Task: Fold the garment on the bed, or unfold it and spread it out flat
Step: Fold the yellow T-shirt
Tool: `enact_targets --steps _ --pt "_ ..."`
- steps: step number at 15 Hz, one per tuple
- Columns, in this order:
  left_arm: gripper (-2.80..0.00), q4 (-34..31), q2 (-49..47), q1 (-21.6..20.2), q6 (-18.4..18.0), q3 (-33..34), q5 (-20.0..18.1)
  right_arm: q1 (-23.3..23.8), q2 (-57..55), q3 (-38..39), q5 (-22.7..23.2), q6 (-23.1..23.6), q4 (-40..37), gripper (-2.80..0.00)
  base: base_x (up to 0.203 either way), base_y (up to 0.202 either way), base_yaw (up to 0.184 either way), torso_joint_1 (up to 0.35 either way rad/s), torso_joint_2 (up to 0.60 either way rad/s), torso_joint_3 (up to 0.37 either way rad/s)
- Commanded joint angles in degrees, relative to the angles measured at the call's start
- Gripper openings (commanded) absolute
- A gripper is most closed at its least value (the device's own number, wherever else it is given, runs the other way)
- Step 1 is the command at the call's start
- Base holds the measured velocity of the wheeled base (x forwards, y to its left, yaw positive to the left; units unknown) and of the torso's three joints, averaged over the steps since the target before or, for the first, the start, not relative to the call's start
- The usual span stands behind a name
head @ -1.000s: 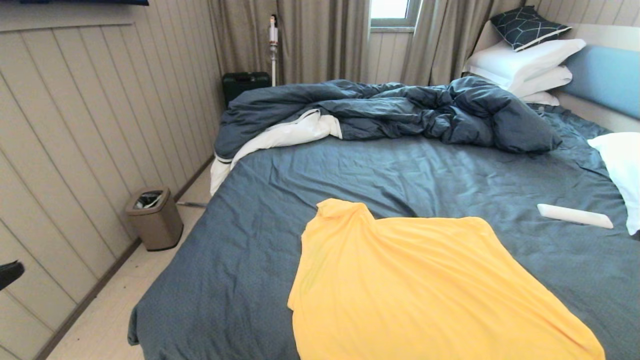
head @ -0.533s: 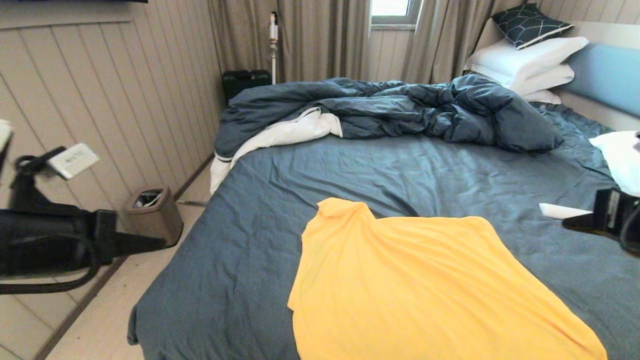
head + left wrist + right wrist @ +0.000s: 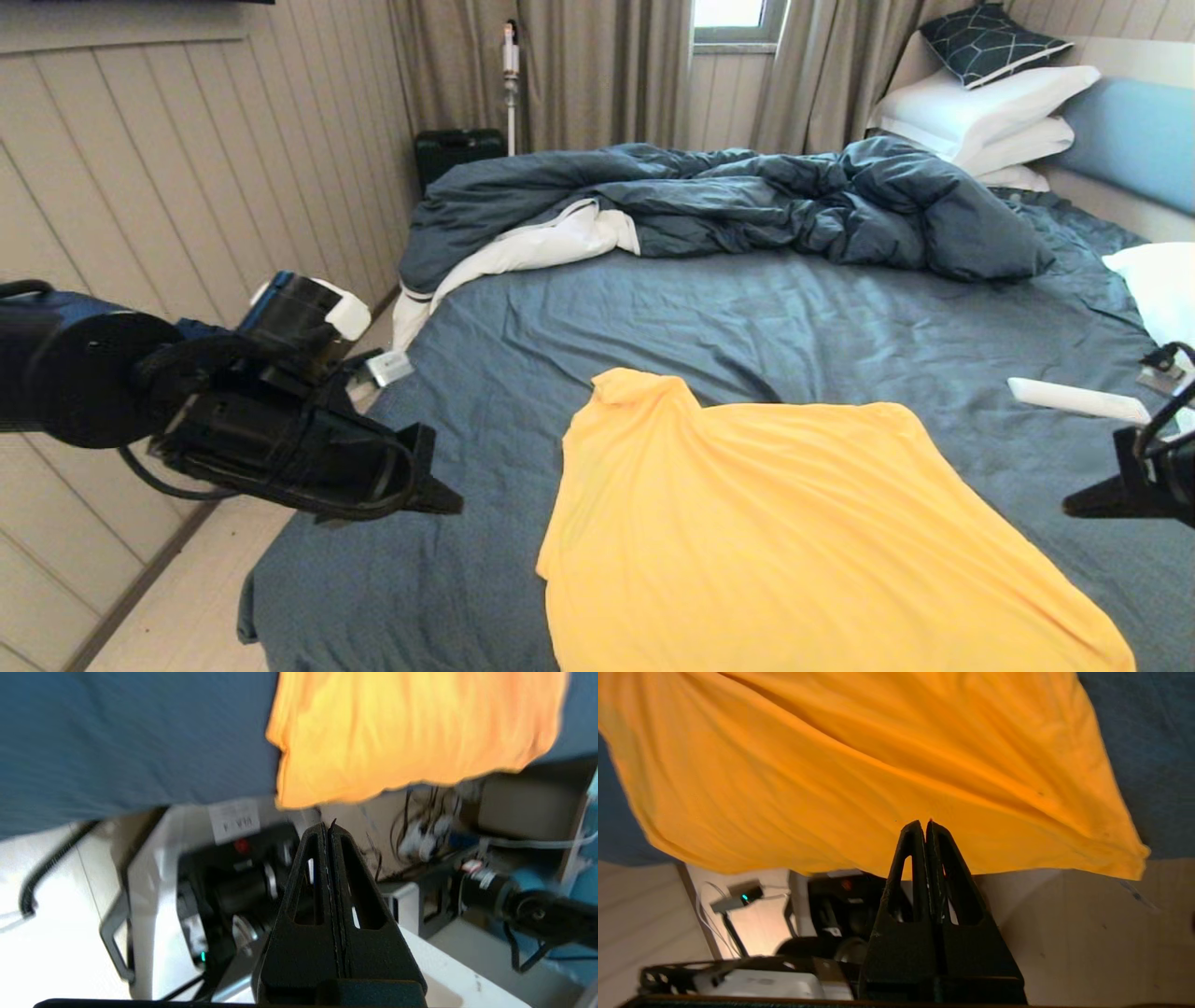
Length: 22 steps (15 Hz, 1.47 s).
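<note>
Garment overhangs the bed edge, flanked well apart by pinched-shut, empty left claw and right claw.

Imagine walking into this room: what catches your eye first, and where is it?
The bright yellow-orange thin T-shirt, spread on the slate-blue bed sheet at the near edge. Flanking it, the black left gripper and right gripper, both shut and empty. Behind lies the rumpled dark blue duvet.

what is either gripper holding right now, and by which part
Nothing. The left gripper and right gripper are both shut and empty, clear of the garment on the bed.
</note>
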<state>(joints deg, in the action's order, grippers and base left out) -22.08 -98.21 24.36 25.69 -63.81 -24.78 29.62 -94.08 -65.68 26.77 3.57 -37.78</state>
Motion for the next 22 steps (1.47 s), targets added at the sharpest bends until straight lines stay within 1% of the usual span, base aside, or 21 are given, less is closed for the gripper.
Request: enact_targets --steps 1,2,5,7,10,11,14,17,20,22 --pt "-2.80 0.22 -4.83 0.76 0.22 -0.51 -0.23 1.83 -3.84 0.52 0.88 2.82 -0.37 -2.80 0.000 0.000 0.000 0.000 0.00 0.000" --pt "-2.80 0.93 -6.25 1.73 0.24 -0.92 -0.25 2.41 -4.69 0.46 1.86 3.87 -0.36 -2.80 0.000 0.000 0.000 0.000 0.00 0.000" --pt "-2.80 2.12 -10.88 4.38 0.41 -4.00 -0.23 2.81 -5.94 0.11 2.59 4.25 -0.10 -2.80 0.000 0.000 0.000 0.000 0.00 0.000" --pt "-2.80 3.53 -13.09 4.97 0.65 -5.34 -0.26 3.68 -5.60 0.11 3.18 4.41 -0.10 -2.80 0.000 0.000 0.000 0.000 0.00 0.000" --pt "-2.80 4.67 -14.60 5.78 0.68 -5.36 -0.27 4.18 -5.68 -0.06 3.64 5.13 -0.10 -2.80 0.000 0.000 0.000 0.000 0.00 0.000" --pt "0.00 4.59 -14.86 5.79 0.77 -5.33 -0.27 4.13 -5.72 -0.06 3.64 5.13 -0.10 -2.80 0.000 0.000 0.000 0.000 0.00 0.000" --pt "0.00 4.90 -15.73 6.56 0.86 -4.65 -0.27 4.13 -6.37 -0.20 3.64 5.35 -0.01 -2.80 0.000 0.000 0.000 0.000 0.00 0.000" --pt "0.00 5.33 -17.99 8.36 1.05 -5.13 0.32 4.46 -6.91 -0.24 3.84 5.39 0.11 -2.80 0.000 0.000 0.000 0.000 0.00 0.000" --pt "0.00 7.67 -20.71 9.75 2.71 -6.33 2.55 5.09 -7.97 -0.94 5.14 5.48 0.78 -2.80 0.000 0.000 0.000 0.000 0.00 0.000" --pt "0.00 8.74 -22.19 10.52 3.05 -6.78 2.99 5.27 -9.05 -1.68 5.22 5.46 0.78 -2.80 0.000 0.000 0.000 0.000 0.00 0.000"
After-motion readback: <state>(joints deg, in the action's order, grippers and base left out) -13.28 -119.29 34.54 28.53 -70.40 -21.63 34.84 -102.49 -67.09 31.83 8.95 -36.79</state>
